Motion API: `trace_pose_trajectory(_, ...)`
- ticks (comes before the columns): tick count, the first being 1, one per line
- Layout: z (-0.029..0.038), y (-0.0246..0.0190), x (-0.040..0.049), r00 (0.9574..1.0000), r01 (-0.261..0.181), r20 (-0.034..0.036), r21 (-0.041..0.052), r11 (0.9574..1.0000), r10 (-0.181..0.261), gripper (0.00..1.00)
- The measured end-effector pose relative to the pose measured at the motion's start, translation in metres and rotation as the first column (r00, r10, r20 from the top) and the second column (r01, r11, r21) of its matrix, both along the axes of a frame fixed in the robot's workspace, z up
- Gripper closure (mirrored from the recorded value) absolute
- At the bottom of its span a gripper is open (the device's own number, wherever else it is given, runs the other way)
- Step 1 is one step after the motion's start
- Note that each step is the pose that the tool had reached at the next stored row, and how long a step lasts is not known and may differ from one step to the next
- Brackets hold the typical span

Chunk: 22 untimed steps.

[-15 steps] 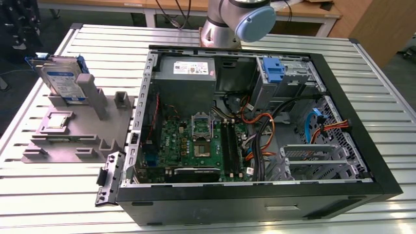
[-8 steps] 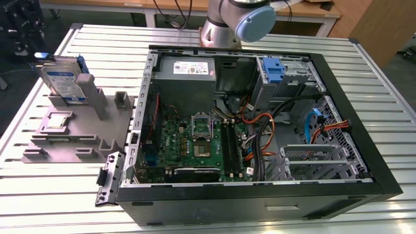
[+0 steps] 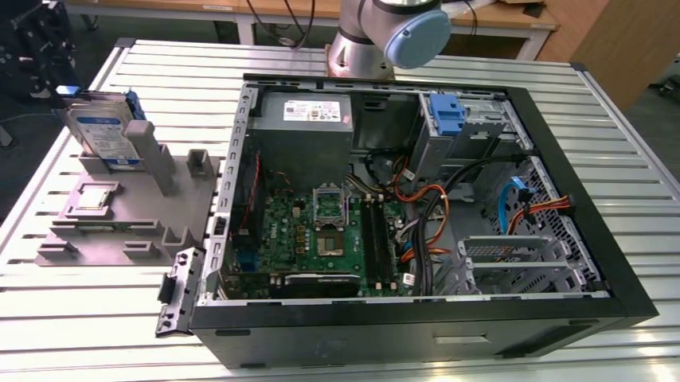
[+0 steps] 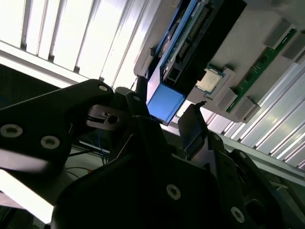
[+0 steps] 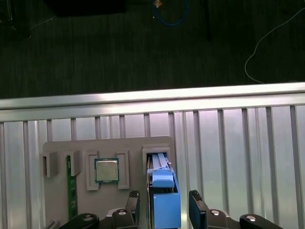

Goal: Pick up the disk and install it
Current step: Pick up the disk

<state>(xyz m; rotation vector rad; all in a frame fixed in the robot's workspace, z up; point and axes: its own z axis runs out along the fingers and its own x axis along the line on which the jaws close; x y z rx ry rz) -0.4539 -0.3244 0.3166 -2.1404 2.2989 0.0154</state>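
The disk (image 3: 107,131) stands on edge in a slot of the grey holder (image 3: 101,231) on the exterior view's left, silver with a white-and-blue label and a blue bracket. In the first wrist view my gripper (image 5: 164,208) hovers just over the disk's blue bracket (image 5: 165,193). One black finger (image 5: 134,204) is on each side, with a gap to the bracket. The second wrist view shows the same: gripper (image 4: 167,115) open, straddling the blue bracket end (image 4: 165,101) without touching it.
The holder also carries a processor chip (image 5: 106,170) and a green memory stick (image 5: 72,191). The open computer case (image 3: 425,199) fills the table's middle, with a grey power supply (image 3: 306,119) and a blue latch (image 3: 447,115) on its bay. Beyond the table edge (image 5: 152,98) lies dark floor.
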Motion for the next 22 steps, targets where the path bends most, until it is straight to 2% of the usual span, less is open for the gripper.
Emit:
trace_pose_trajectory(4,-0.0069,0.0,-0.0009,1.0,-0.001,0.0006,0.0082,1.0,0.001,0.47)
trace_pose_trajectory(15,-0.0263,0.0,-0.0008,1.0,-0.002,0.0004,0.0143,0.9999,0.002,0.47)
trace_pose_trajectory(20,-0.0281,-0.0001,-0.001,1.0,-0.002,0.0002,0.0142,0.9999,0.002,0.48)
trace_pose_trajectory(21,-0.0283,-0.0001,-0.0011,1.0,-0.003,0.0004,0.0143,0.9999,0.003,0.55)
trace_pose_trajectory(22,-0.0285,-0.0001,-0.0011,1.0,-0.003,0.0004,0.0143,0.9999,0.003,0.55)
